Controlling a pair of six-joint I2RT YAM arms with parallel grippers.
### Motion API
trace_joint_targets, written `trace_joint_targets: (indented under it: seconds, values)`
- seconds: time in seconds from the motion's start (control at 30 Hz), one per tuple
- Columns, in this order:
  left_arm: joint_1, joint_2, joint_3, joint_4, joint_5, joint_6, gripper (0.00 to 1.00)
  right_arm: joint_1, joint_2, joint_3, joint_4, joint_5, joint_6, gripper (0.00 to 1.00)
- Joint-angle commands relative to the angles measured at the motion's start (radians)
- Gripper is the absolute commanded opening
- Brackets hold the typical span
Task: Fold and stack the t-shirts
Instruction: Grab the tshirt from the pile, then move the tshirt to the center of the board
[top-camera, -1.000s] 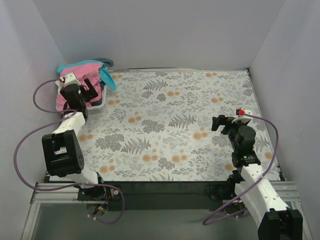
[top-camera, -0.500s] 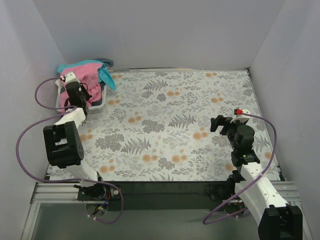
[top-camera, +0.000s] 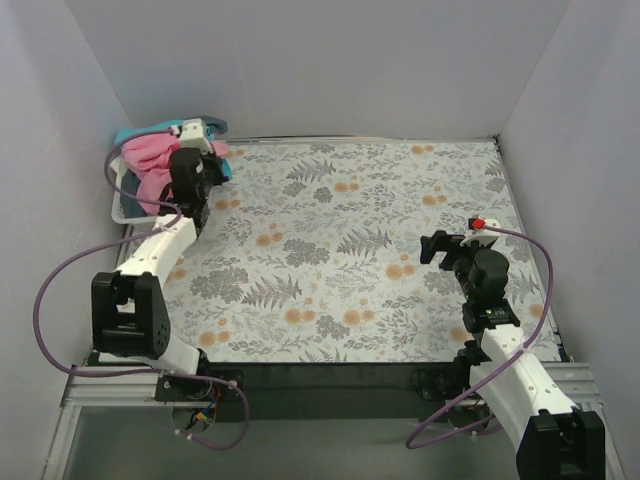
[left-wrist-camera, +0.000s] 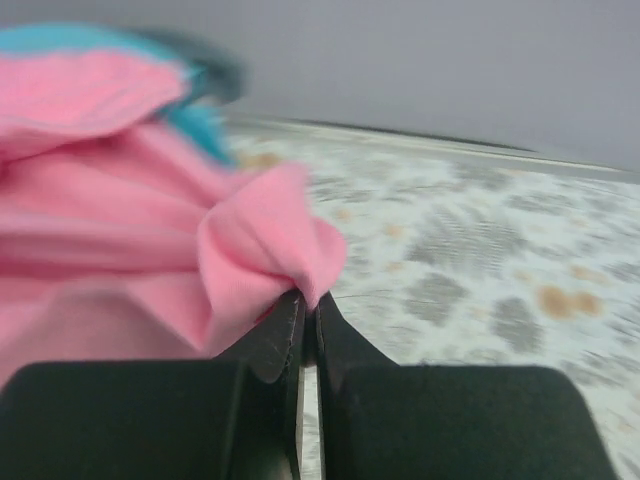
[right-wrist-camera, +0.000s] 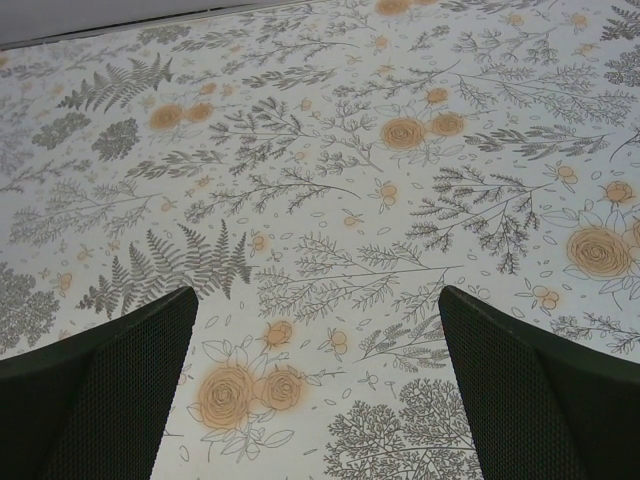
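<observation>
The pink t-shirt (top-camera: 145, 160) lies heaped in a white basket (top-camera: 122, 213) at the far left corner. My left gripper (top-camera: 203, 162) is shut on a bunched fold of the pink t-shirt (left-wrist-camera: 265, 250), pinched between its fingertips (left-wrist-camera: 345, 330) and drawn out over the basket's right side. A teal t-shirt (top-camera: 130, 133) shows under the pink one, also in the left wrist view (left-wrist-camera: 70, 38). A dark grey-blue t-shirt (top-camera: 215, 125) peeks out at the back of the pile. My right gripper (top-camera: 440, 246) hangs open over bare tablecloth, nothing between its fingers (right-wrist-camera: 110, 370).
The floral tablecloth (top-camera: 340, 240) covers the table between grey walls at the left, back and right. A purple cable (top-camera: 50, 280) loops beside the left arm; another (top-camera: 545, 290) arcs by the right arm.
My left gripper shut on the pink t-shirt, then swung right and up, pulling a fold out over the basket's edge. The right arm has barely moved.
</observation>
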Motion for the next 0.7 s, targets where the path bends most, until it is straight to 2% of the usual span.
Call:
trace_joint_targets:
  seconds: [0.0,0.13,0.3,0.43,0.67]
  values:
    - [-0.160,-0.122,0.088,-0.031,0.061,0.054,0.00,0.002,0.004,0.030,0.025,-0.011,0.002,0.98]
    - [-0.318,-0.209,0.084,-0.030,0.126,0.022,0.00,0.002,0.017,0.031,0.025,-0.009,0.002,0.98]
    - [-0.451,-0.234,-0.034,-0.025,0.141,-0.042,0.00,0.002,0.050,0.042,0.025,-0.020,0.004,0.98]
    - [-0.571,-0.208,-0.168,0.047,0.164,-0.084,0.00,0.002,0.077,0.051,0.025,-0.029,0.005,0.98]
    - [-0.741,-0.114,-0.189,0.068,0.224,-0.124,0.00,0.002,0.091,0.059,0.025,-0.029,0.001,0.97]
